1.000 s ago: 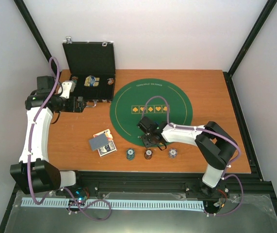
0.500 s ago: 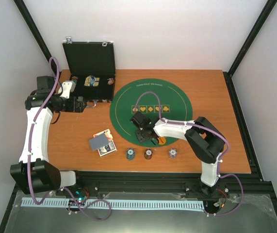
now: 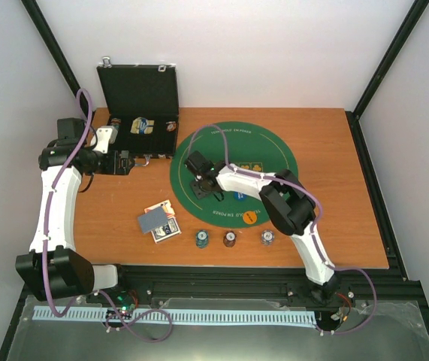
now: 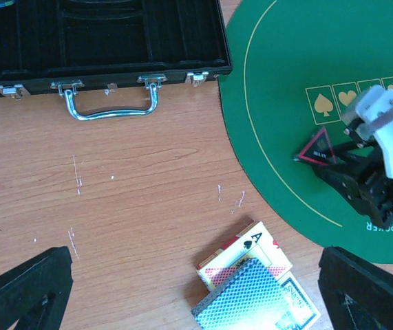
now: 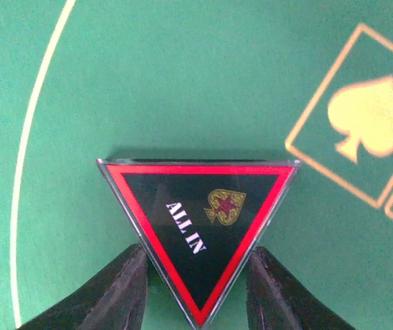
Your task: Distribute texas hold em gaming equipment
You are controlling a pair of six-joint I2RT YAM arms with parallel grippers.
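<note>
From above, my right gripper (image 3: 197, 183) reaches over the left part of the green mat (image 3: 274, 150). A blue disc (image 3: 238, 197) and an orange disc (image 3: 251, 218) lie behind it beside its arm, with three chips (image 3: 230, 239) and the cards (image 3: 159, 222) nearer the bases. My left gripper (image 3: 124, 162) hovers by the case (image 3: 139, 94). In the left wrist view its jaws stand wide apart, and the triangular token (image 4: 316, 148) sits at the right gripper's tips. In the right wrist view the fingers (image 5: 117, 289) clamp the token's near corner, its flat edge pointing away; I cannot tell whether it touches the mat. I'd set it down flat, open gently, then back straight out so nothing drags.
</note>
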